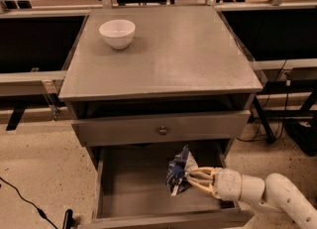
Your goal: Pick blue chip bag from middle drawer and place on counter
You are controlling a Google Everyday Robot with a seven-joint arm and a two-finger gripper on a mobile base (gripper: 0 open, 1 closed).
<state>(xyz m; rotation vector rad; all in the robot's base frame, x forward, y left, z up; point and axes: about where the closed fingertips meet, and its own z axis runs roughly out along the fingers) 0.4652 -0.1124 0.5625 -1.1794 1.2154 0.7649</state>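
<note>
**A:** In the camera view, how far along is the job?

**B:** About the middle, I'd say. The gripper point(191, 178) sits low in the frame at roughly five o'clock, inside the pulled-out middle drawer point(130, 186), and its fingers are clamped on the blue chip bag point(178, 168).

**A:** So the grasp is made?

**B:** It looks so. The bag stands upright and crumpled at the fingertips, toward the three o'clock side of the drawer. Its lower end appears clear of the drawer floor, though I can't be sure of that.

**A:** And the arm?

**B:** The arm point(277, 196) comes in from four o'clock, over the drawer's right wall.

**A:** What remains?

**B:** Everything past the pick. The bag has to come out from under the drawer front point(124, 131) with the knob point(162, 130), which is just above it at twelve o'clock, then go up onto the counter point(168, 54).

**A:** Is there room up there?

**B:** The white bowl point(117, 33) sits toward the counter's eleven o'clock corner, well apart from the centre and the right half.
</note>
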